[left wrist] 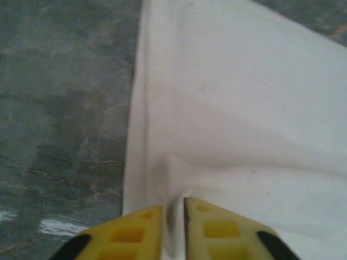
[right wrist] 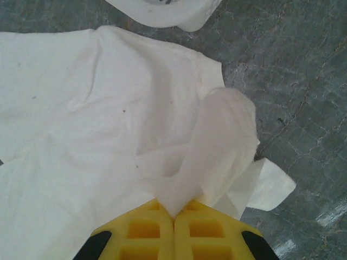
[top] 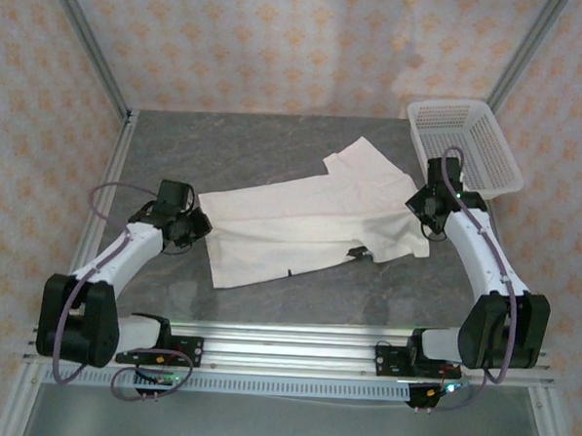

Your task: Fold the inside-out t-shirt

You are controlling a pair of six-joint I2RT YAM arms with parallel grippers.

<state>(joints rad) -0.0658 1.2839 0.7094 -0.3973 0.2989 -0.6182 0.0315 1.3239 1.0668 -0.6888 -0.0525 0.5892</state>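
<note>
inside-out t-shirt [top: 310, 224]: spread mid-bench [top: 226, 146], long axis left–right, right end angled toward far right corner | near edge: bare strip in front of shirt, room to fold | left jaws: at left hem, barely parted, cloth in gap, grip uncertain | right jaws: closed, pinching right end | far right corner: basket [top: 513, 176], just beyond right jaws
</note>
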